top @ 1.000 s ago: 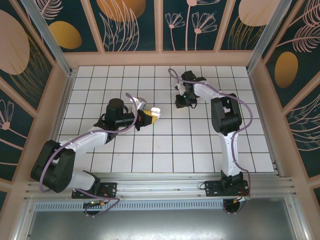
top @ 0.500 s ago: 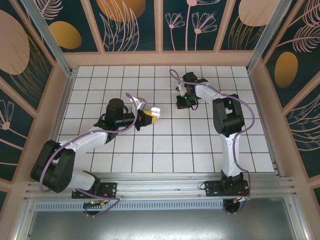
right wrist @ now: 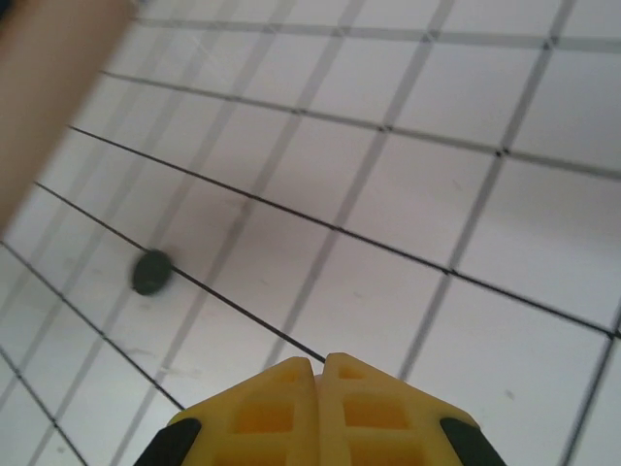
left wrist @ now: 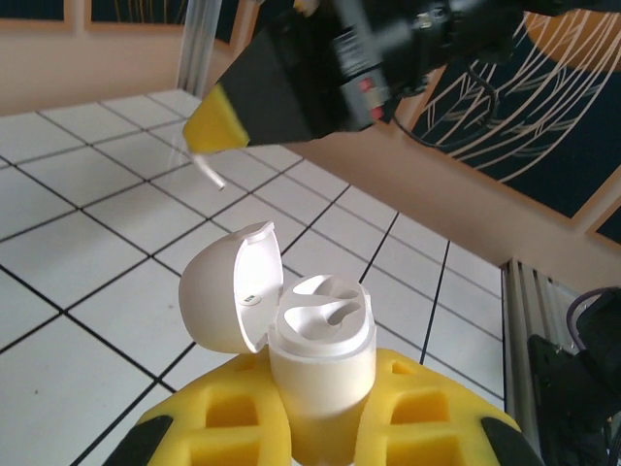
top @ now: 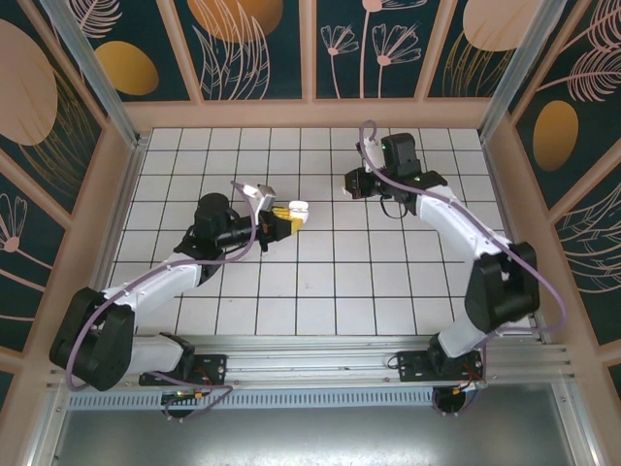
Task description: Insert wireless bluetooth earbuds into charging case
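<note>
- Pinching what looks like a white earbud (left wrist: 208, 173) by its body, the right gripper (left wrist: 215, 136) hangs above and beyond the open charging case (left wrist: 320, 340). A thin white stem pokes out below its yellow tip.
- The earbud is probably feather-light, hard and slick, so easy to flick away. A gentle hold on the bulb seems best, leaving the stem free to slide into a socket.
- The charging case stands upright with its lid (left wrist: 233, 286) hinged back to the left and both sockets bare. The left gripper (left wrist: 320, 408) clamps its base, one yellow finger on each side.
- Being smooth, rounded plastic, the case could twist under a downward push, so that low grip on its sides suits it.
- The right wrist view shows the right fingers (right wrist: 277, 408) pressed together, with the earbud hidden from it. It also shows a dark blob (right wrist: 152, 272) on the white tiled desk (right wrist: 505, 311), possibly a black earbud but too blurred to tell.
- The top view places the two grippers near each other but apart. The left wrist view gives the empty sockets, which are too small to make out from above.
</note>
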`<state>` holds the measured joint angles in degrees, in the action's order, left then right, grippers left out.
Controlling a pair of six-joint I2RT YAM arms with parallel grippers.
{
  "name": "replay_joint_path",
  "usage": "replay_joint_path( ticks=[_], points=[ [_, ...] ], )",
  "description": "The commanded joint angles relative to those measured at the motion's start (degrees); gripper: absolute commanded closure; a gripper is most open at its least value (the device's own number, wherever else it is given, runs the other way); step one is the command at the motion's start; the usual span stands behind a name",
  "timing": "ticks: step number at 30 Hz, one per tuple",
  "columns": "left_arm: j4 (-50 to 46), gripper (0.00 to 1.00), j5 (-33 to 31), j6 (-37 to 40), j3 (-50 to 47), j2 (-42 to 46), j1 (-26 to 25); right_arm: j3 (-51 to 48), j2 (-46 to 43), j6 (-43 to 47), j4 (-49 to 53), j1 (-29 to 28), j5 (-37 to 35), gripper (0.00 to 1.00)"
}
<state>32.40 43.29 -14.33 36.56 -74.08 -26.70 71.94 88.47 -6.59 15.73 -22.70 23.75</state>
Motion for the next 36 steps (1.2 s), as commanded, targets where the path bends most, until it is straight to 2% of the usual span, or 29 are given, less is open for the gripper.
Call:
replay_joint_path(
  ticks=[1,6,12,16,22,36],
  points=[
    [9.74,1.0,1.71,-3.1,-2.45,2.31,0.42,-3.63,-6.64,-2.47,-9.61,-4.02,2.18,1.0],
    [15.16,1.0,1.67,-3.9,-5.2,4.83,0.35,-7.51,-15.29,-3.53,-17.09,-9.44,3.09,0.99],
    [21.03,1.0,2.89,-5.27,-7.65,7.42,0.42,-12.34,-21.24,-7.15,-27.92,-13.96,7.82,0.99],
    [26.68,1.0,4.94,-4.96,-10.21,9.15,0.35,-13.03,-21.25,-8.48,-30.77,-15.76,10.64,0.99],
    [27.79,1.0,7.16,-4.48,-10.96,11.55,0.37,-13.84,-20.23,-9.38,-32.86,-17.5,13.16,0.99],
    [27.98,1.0,3.78,-4.7,-11.42,14.14,0.37,-15.93,-19.47,-11.37,-37.73,-21.03,12.84,1.0]
  ],
)
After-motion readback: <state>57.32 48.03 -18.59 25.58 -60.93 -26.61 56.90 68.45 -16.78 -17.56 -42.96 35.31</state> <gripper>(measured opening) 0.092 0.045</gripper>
